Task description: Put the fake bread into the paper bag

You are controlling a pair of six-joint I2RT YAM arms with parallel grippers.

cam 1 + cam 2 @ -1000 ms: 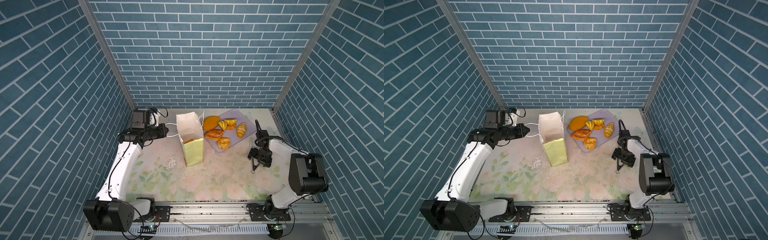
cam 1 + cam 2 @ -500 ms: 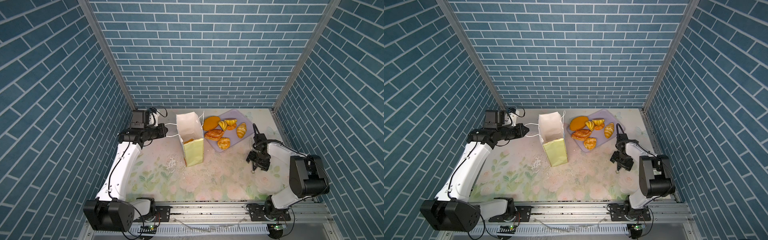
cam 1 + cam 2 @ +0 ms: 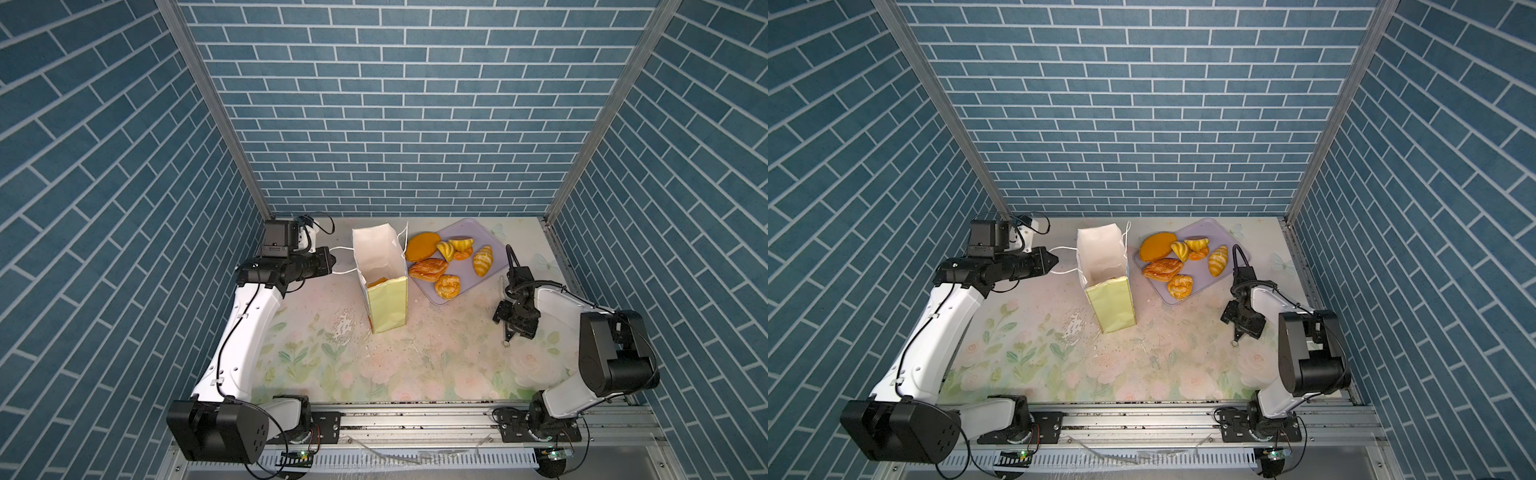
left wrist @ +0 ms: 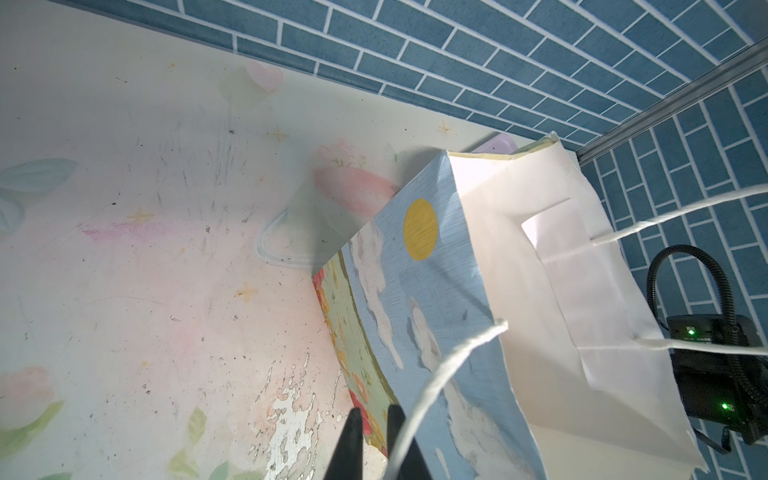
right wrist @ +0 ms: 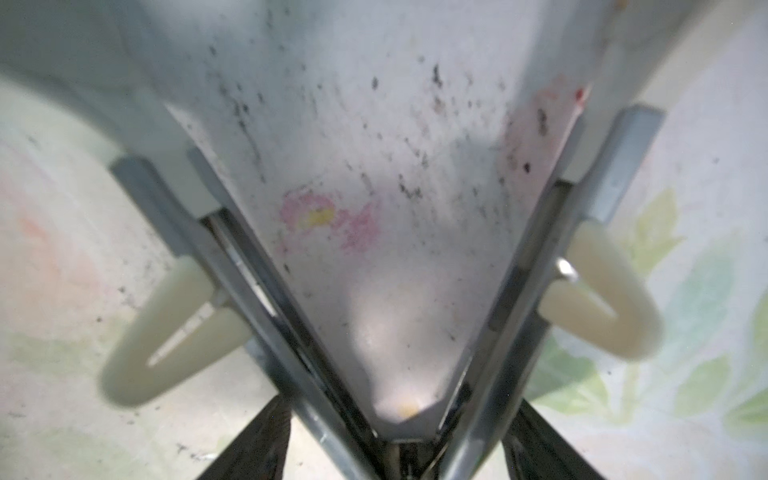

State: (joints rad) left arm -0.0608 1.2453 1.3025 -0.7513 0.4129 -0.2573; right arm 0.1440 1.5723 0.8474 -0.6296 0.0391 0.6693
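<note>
Right gripper, open astride tongs, edged frontward; left gripper pinches cord handle of paper bag.

Metal tongs fill mid-frame, their arms spread in a wide V, with a cream plastic loop outside each. The right gripper is open astride them near the hinge by the frame edge, one dark finger flanking each arm. Between the arms shows the speckled table with a blurred pink flower.
</note>
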